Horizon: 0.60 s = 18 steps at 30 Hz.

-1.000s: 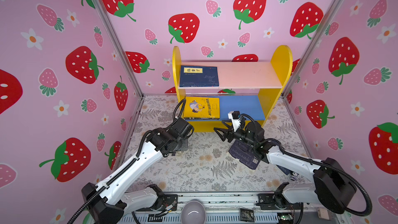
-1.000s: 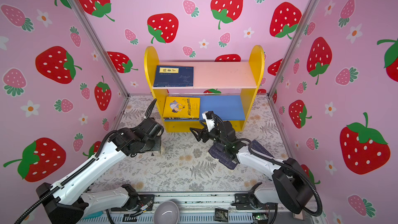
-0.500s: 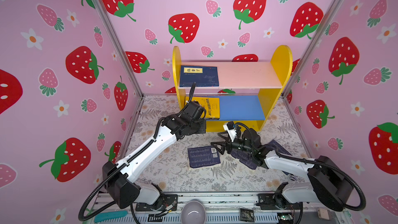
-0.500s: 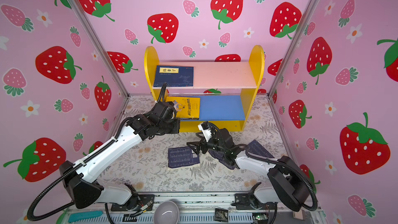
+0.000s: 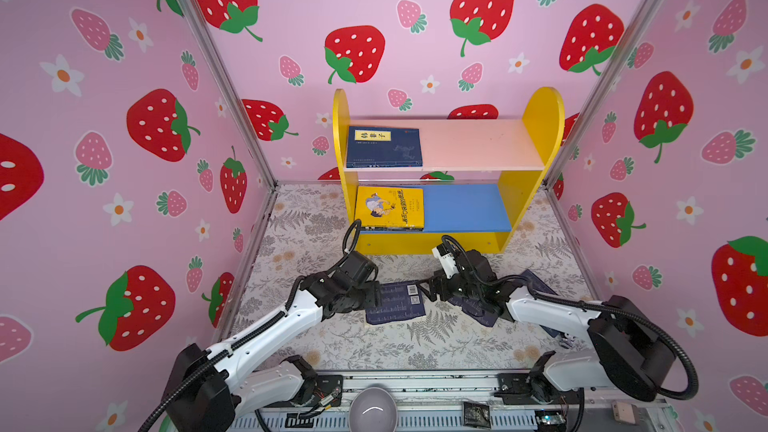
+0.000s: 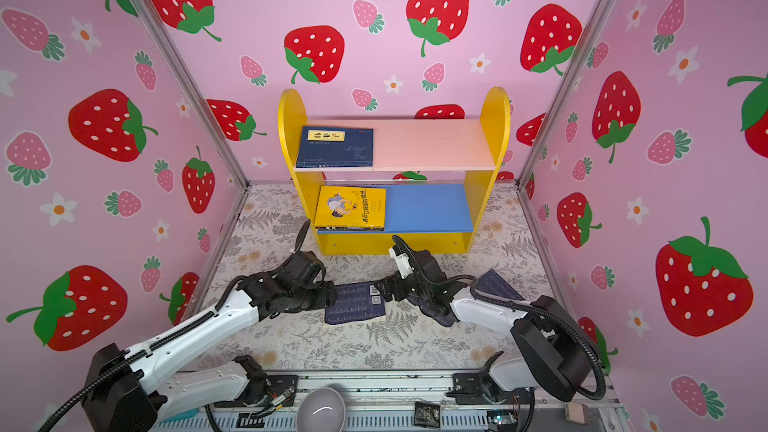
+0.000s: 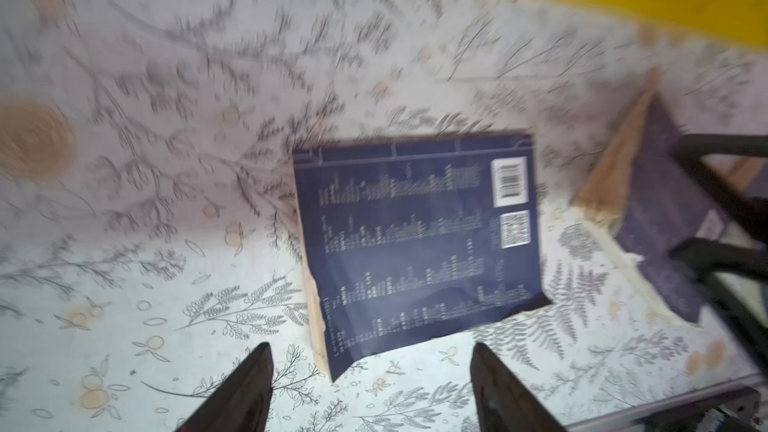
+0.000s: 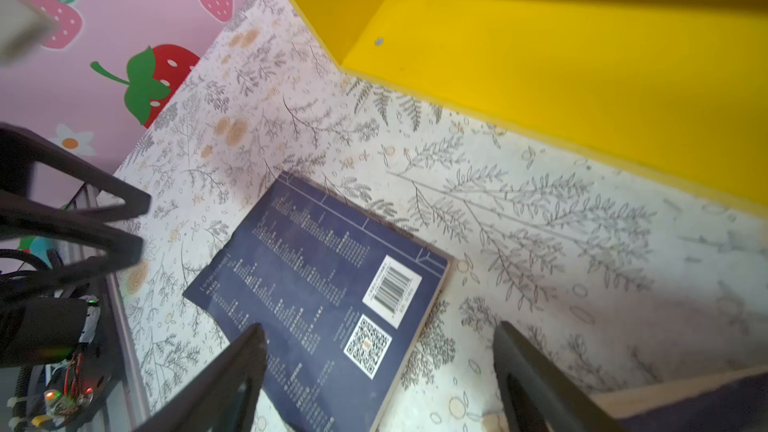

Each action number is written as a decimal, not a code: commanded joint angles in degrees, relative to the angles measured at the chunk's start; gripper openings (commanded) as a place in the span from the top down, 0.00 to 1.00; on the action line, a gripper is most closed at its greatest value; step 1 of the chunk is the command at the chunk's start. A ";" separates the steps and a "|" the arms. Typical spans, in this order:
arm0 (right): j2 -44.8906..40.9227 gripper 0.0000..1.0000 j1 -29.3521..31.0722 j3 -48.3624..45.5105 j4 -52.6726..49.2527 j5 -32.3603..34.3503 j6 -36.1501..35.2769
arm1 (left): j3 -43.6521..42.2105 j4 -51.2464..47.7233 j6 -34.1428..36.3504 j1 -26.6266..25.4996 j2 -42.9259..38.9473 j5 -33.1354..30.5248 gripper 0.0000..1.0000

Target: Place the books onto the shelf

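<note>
The shelf stands at the back. A navy book lies on its pink upper board, and a yellow book tops a small stack on the blue lower board. Another navy book lies on the floor, back cover up, between both grippers. My left gripper is open at its left edge, holding nothing. My right gripper is open over its barcode corner. Two more navy books lie under and beside the right arm.
Pink strawberry walls close in the floral floor on three sides. The shelf's yellow base sits just behind the grippers. A grey bowl and a dark packet rest on the front rail.
My left arm has pulled back from the shelf's lower board down to the floor book, and its gripper has opened. The right gripper came down to the book's right edge.
</note>
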 commanded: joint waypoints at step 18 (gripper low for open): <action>21.99 0.58 3.56 7.75 -5.37 -4.95 -3.87 | -15.24 37.32 -17.70 -0.03 5.19 11.49 0.59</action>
